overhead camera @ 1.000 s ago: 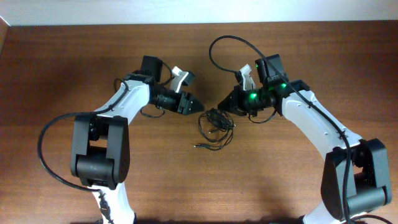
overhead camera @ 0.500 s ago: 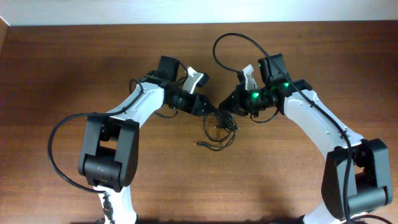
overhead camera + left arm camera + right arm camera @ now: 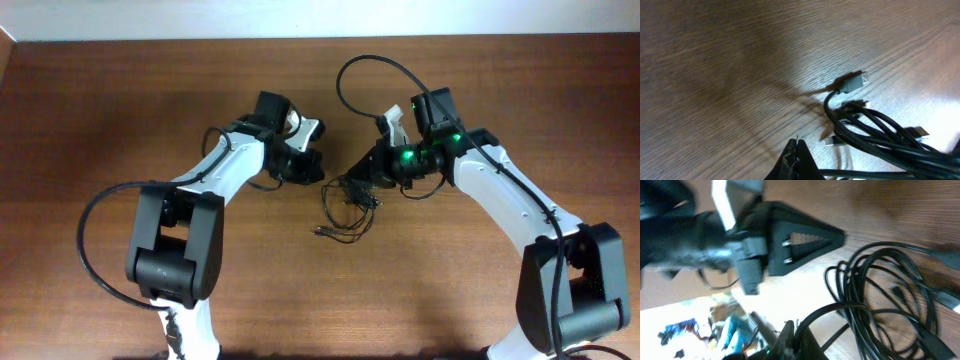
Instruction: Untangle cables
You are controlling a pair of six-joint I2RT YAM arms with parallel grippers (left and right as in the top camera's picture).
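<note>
The cables (image 3: 348,205) hang as a loose black tangle from the R gripper, approx. mid-table, btwn the two arms. The L gripper (image 3: 314,166) is held just left of the tangle w/ its jaws brought fully together to a point. One strand passes close by the tips at the bottom edge of the L wrist view, but whether it is nipped can't be told. In that view a silvery plug end (image 3: 856,81) is shown resting on the wood, apart from the tips, w/ several strands curving away to the lower right. The R gripper (image 3: 362,176) is placed at the tangle's upper edge, touching it. Its jaws are closed, and in the R wrist view a cord is seen running out from the tips into the coil, so a strand appears to be pinched. The closed L gripper is also caught in the R wrist view, pointed at the coil from just beside it. Green lights (image 3: 407,155) are lit on the R arm, and a thick arm lead (image 3: 372,64) is looped above it, well apart from the tangle.
</note>
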